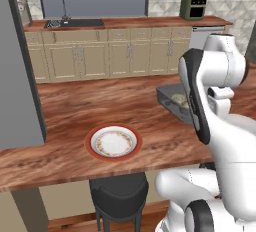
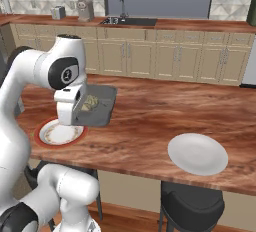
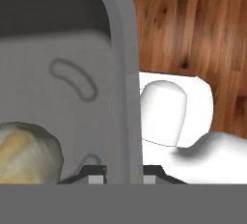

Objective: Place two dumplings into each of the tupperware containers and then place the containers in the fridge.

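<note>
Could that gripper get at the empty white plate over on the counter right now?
Probably not yet. The gripper is shut on the rim of the dark grey container, which holds dumplings. The round white plate lies apart with bare counter between, but the gripper is occupied.

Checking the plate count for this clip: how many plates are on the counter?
2: a red-rimmed plate near the counter's front edge beside the arm, and a plain white plate further along. None seem hidden.
</note>
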